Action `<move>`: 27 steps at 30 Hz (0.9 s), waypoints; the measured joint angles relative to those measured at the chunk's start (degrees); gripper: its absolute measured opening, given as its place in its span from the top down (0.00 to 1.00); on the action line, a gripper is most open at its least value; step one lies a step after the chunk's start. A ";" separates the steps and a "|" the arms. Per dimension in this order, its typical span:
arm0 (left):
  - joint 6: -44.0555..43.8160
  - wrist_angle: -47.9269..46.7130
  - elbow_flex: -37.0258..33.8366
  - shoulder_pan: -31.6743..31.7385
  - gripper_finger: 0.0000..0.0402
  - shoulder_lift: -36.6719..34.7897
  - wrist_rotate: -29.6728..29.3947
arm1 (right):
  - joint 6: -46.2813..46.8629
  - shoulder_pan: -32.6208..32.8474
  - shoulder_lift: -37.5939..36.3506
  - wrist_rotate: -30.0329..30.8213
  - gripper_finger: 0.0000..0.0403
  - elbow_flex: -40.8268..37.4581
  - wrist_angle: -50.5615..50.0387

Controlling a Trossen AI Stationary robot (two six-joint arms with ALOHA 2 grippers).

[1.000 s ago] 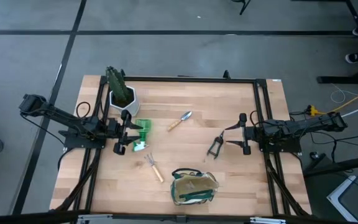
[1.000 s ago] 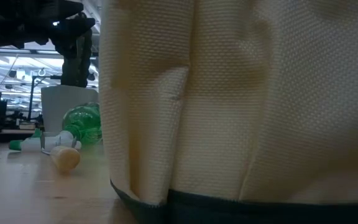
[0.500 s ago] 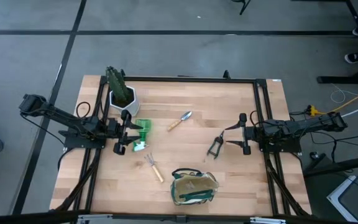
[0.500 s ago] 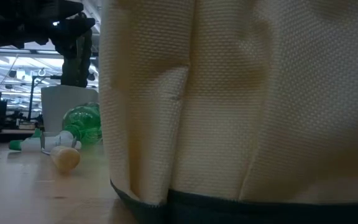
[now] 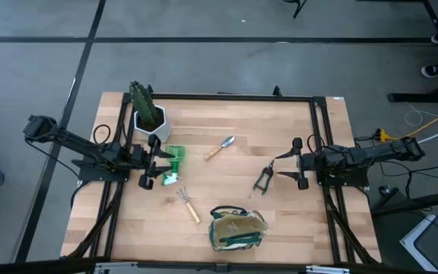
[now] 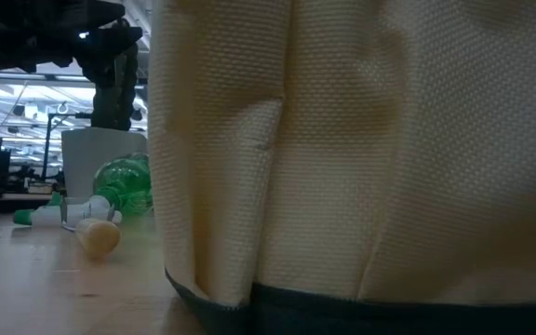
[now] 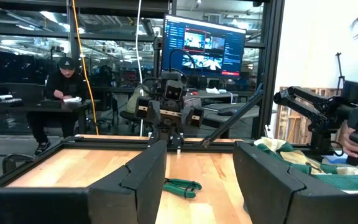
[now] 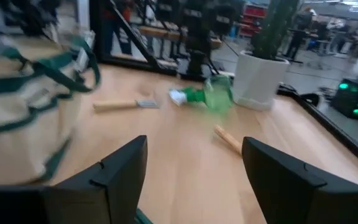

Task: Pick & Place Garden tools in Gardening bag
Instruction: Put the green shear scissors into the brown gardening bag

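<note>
The gardening bag (image 5: pixel 237 229) sits empty at lower centre; nothing has moved, both claws (image 5: pixel 153 160) (image 5: pixel 296 164) stay released, tools untouched.

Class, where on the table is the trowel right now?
In the high view, the trowel lies mid-table toward the far edge, right of the green-and-white item.

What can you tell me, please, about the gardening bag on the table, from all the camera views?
The gardening bag is a small soft tote of beige woven canvas with dark green trim along its base and dark green handles. It stands upright near the table's front edge, its mouth open upward and slightly slumped. In the low view its cloth wall fills most of the picture, creased, with the green band at the bottom. Nothing touches it but the wooden table; neither gripper is near it, and its inside cannot be made out.
</note>
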 joint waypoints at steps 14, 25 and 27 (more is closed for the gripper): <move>0.02 0.00 -0.01 -0.02 0.55 -0.02 0.00 | 3.56 0.02 1.30 -1.88 0.34 0.00 8.32; 0.02 0.00 -0.02 0.00 0.55 -0.01 0.00 | 4.70 0.02 8.86 1.93 0.34 0.00 16.92; 0.02 0.01 0.00 -0.02 0.55 -0.02 0.00 | 5.05 0.02 10.38 0.54 0.34 0.70 16.99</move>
